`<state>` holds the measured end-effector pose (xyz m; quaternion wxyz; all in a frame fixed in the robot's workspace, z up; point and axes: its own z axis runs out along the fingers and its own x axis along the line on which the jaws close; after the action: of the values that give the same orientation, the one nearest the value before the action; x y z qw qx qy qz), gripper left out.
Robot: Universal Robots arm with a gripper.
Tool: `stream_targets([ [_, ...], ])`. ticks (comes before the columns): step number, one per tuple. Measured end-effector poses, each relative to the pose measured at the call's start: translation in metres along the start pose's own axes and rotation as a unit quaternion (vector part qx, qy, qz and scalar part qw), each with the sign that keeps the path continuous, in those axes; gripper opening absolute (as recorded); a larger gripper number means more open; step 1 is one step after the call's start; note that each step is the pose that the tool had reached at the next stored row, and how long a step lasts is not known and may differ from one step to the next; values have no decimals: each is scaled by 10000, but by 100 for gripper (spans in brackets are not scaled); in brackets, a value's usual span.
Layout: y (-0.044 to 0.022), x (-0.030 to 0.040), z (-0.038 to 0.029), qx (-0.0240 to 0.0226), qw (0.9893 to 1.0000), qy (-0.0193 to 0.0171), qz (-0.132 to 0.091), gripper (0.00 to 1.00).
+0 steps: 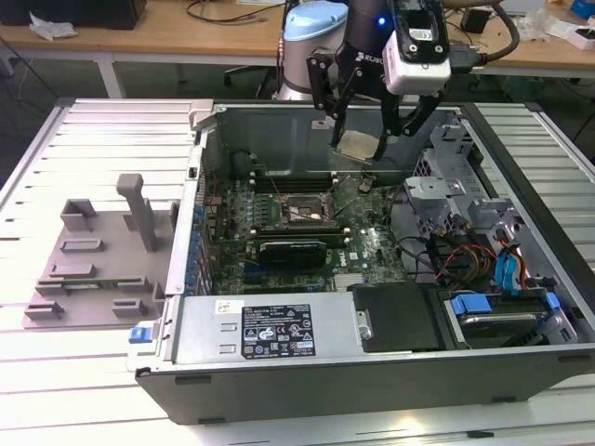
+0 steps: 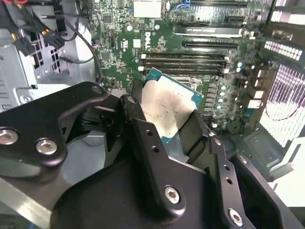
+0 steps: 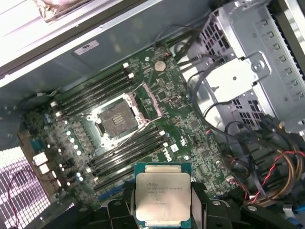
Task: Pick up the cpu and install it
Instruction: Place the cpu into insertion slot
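holder tray [image 1: 93, 253] sits on desk [image 1: 102, 139] | socket [image 1: 299, 212] open on board [image 1: 372, 246] | I've got gripper [image 1: 360, 147] fingers clamped on cpu [image 1: 355, 142], held above board, exterior view's right of socket | step: carry-to-install; I judge it needs squaring over socket

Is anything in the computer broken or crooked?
Nothing looks broken. The cpu is a bit crooked: the gripper holds it tilted in the air over the motherboard, and the socket sits empty.
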<state>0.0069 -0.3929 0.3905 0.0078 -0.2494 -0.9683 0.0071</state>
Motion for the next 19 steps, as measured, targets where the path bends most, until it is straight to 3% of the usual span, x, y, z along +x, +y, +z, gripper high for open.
stream_targets([
  [5, 0, 0, 0, -4, 9993, 6, 376, 55],
  [9, 0, 0, 0, -7, 9975, 12, 709, 55],
  [15, 0, 0, 1, -12, 9930, 20, 1183, 55],
  [19, 0, 0, 2, -15, 9880, 26, 1544, 55],
])
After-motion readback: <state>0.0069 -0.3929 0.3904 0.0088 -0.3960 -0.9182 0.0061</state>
